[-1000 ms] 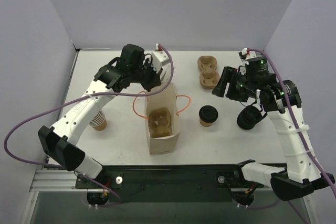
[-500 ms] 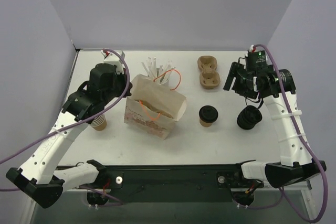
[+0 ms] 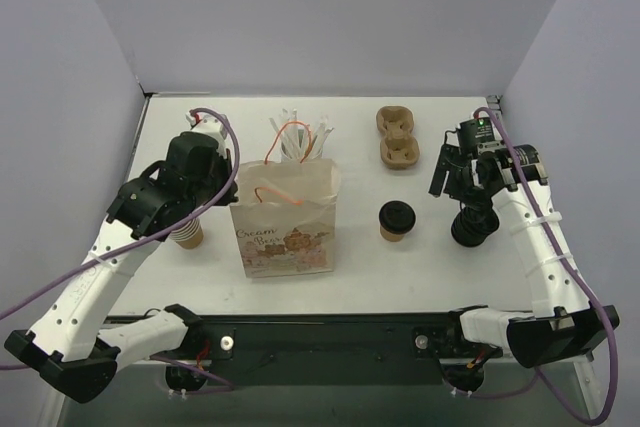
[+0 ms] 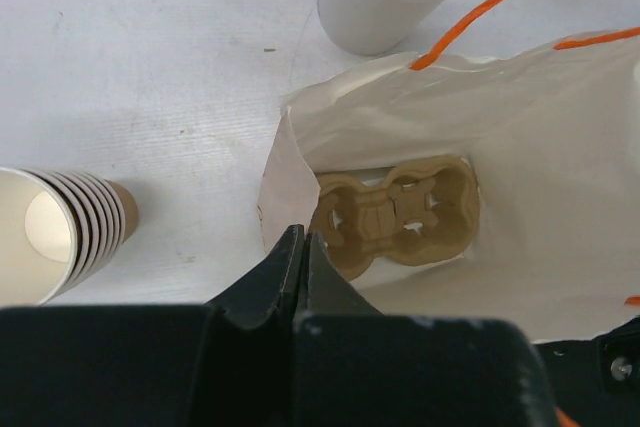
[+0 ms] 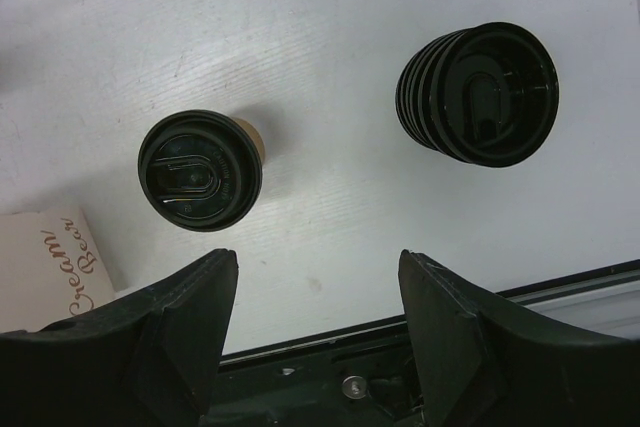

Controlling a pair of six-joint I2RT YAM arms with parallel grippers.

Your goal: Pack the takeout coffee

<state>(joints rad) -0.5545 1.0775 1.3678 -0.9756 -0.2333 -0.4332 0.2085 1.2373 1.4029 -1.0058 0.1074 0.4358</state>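
The white table (image 3: 360,272) carries everything here. The largest thing on it is the white paper bag with orange cord handles (image 3: 285,217), standing upright near the middle. Its front is printed with "Cream Bear" in script above a small drawing too fine to make out. From my left wrist I look straight down its open mouth, where a brown moulded-pulp cup carrier (image 4: 395,217) lies flat on the bottom.

My left claw (image 4: 298,242) hangs over the bag's nine o'clock edge with its fingers pressed together, holding that edge. My right claw (image 5: 315,267) hovers over the table with its fingers spread apart and nothing between them.

More brown pulp carriers (image 3: 397,137) sit at one o'clock of the bag. A stack of black plastic lids (image 3: 473,225) stands under my right arm, and a stack of lidless brown paper cups (image 3: 188,235) stands at nine o'clock of the bag. A white cup of white stirrers (image 3: 298,147) stands at twelve o'clock, just behind the bag.

The takeout coffee, a small brown paper cup with a round black lid (image 3: 397,220), stands upright at three o'clock of the bag. It is clear of the bag, and the lid stack is at its three o'clock. Nothing lies between it and my right claw.
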